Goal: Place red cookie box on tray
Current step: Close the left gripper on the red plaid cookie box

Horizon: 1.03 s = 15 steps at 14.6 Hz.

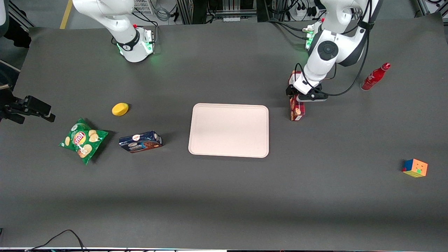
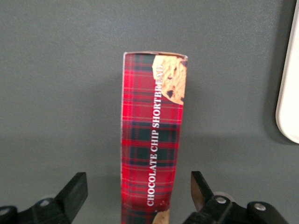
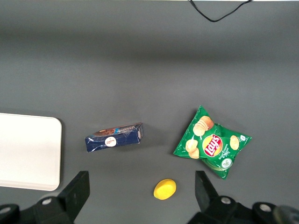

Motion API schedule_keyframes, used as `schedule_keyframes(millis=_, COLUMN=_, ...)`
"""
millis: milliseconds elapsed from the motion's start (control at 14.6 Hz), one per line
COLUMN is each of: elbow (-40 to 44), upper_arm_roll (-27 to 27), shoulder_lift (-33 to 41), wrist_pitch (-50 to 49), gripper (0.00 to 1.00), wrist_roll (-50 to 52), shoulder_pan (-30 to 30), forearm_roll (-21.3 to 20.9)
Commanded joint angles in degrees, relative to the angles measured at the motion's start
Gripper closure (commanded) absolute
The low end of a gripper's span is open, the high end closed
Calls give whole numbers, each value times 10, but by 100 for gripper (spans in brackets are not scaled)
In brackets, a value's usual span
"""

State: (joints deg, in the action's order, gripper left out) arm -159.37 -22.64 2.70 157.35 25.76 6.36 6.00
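Observation:
The red cookie box (image 1: 296,111) is a long dark-red plaid box lying on the table beside the tray (image 1: 229,130), toward the working arm's end. In the left wrist view the box (image 2: 152,135) reads "CHOCOLATE CHIP SHORTBREAD". My left gripper (image 1: 301,96) is just above the box's middle. It is open: its two fingertips (image 2: 74,191) stand on either side of the box with a gap to each side, so my left gripper (image 2: 138,191) straddles it without touching. The tray's rim (image 2: 287,93) shows beside the box. The tray is bare.
A red bottle (image 1: 374,77) stands toward the working arm's end, a colour cube (image 1: 415,168) nearer the front camera. A dark-blue cookie box (image 1: 140,141), a yellow lemon-like object (image 1: 120,109) and a green chips bag (image 1: 82,140) lie toward the parked arm's end.

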Motion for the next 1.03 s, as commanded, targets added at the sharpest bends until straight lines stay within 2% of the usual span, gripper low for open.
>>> schedule_keyframes(millis=0, elbow=-15, upper_arm_roll=-5, shoulder_lift=-2, wrist_pitch=30, gripper=16, wrist_roll=34, shoulder_pan=16, forearm_roll=6)
schedule_keyframes(millis=137, elbow=-15, upper_arm_roll=-6, shoulder_lift=-2, wrist_pitch=30, gripper=43, wrist_roll=37, shoulder_pan=16, forearm_roll=6)
schedule_keyframes(millis=275, elbow=-15, upper_arm_roll=-6, shoulder_lift=-2, wrist_pitch=28, gripper=65, wrist_roll=38, shoulder_pan=16, forearm_roll=6)
schedule_keyframes(millis=412, elbow=-15, upper_arm_roll=-6, shoulder_lift=1, wrist_pitch=25, gripper=80, wrist_roll=38, shoulder_pan=16, forearm_roll=6)
schedule_keyframes(millis=480, elbow=-14, upper_arm_roll=-6, shoulder_lift=4, wrist_pitch=23, gripper=84, wrist_roll=38, shoulder_pan=16, forearm_roll=6)
schedule_keyframes(millis=686, elbow=0, upper_arm_roll=-6, shoulder_lift=26, wrist_pitch=-16, gripper=86, wrist_roll=37, shoulder_pan=15, forearm_roll=6)
schedule_keyframes(millis=824, elbow=56, upper_arm_roll=-5, shoulder_lift=61, wrist_pitch=-132, gripper=86, wrist_roll=32, shoulder_pan=15, forearm_roll=6)
schedule_keyframes(millis=961, elbow=163, upper_arm_roll=-3, shoulder_lift=71, wrist_pitch=-277, gripper=86, wrist_roll=32, shoulder_pan=14, forearm_roll=8)
